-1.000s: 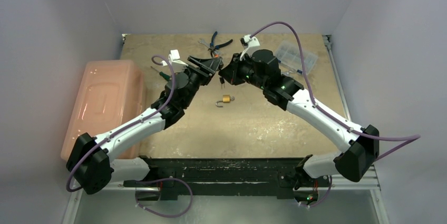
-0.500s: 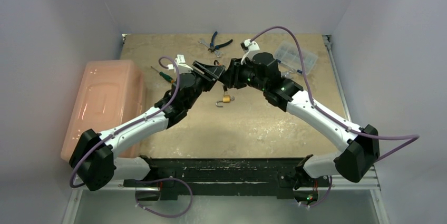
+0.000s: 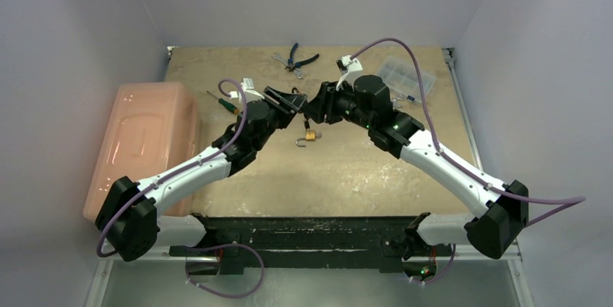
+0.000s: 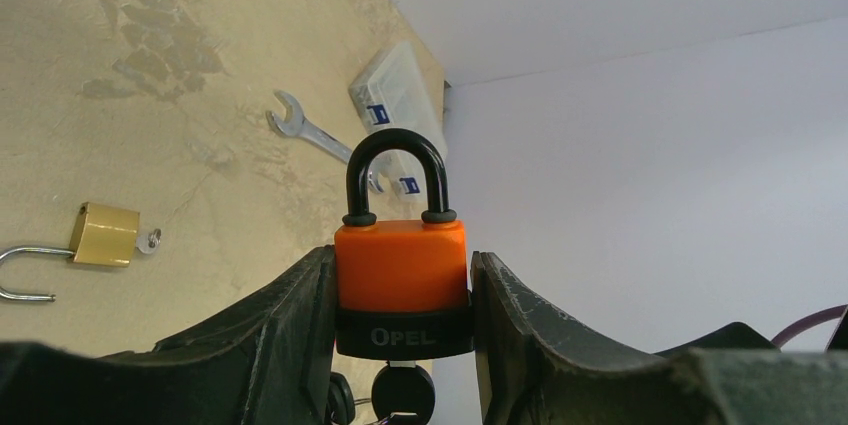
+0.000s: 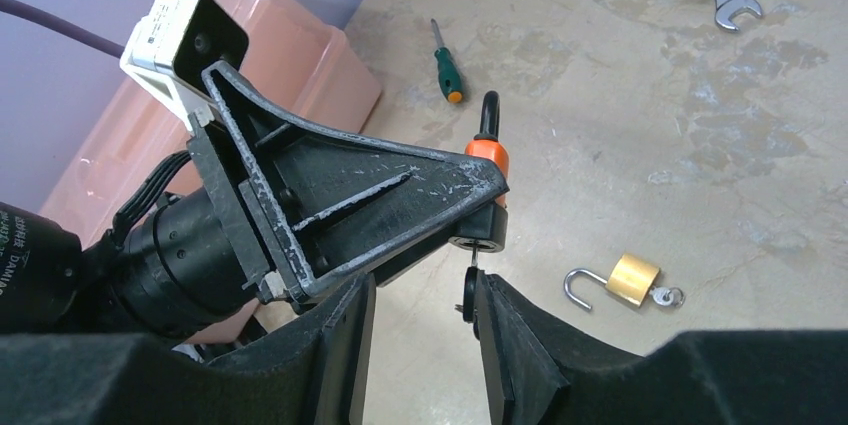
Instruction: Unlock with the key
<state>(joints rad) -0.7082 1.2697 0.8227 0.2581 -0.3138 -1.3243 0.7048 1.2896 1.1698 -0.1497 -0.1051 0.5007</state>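
My left gripper (image 4: 402, 263) is shut on an orange padlock (image 4: 400, 270) with a black base, held upright above the table, its black shackle seated at both legs. A black-headed key (image 4: 403, 391) hangs from the keyhole underneath. In the right wrist view the padlock (image 5: 487, 156) peeks past the left gripper's finger (image 5: 400, 195), and the key (image 5: 469, 291) hangs just below. My right gripper (image 5: 420, 297) is open around the key, whose head lies against one finger while the other stands well apart. From above, both grippers (image 3: 289, 99) (image 3: 311, 108) meet over the table's middle.
A brass padlock (image 3: 311, 135) with an open shackle and its own key lies on the table under the grippers. Blue-handled pliers (image 3: 300, 58) and a wrench (image 3: 278, 57) lie at the back, a green screwdriver (image 3: 221, 100) at left, a clear organiser box (image 3: 408, 76) at right, a pink bin (image 3: 144, 141) far left.
My right gripper's jaws have opened from shut on the key to spread around it. The left gripper came down a little and still holds the orange padlock.
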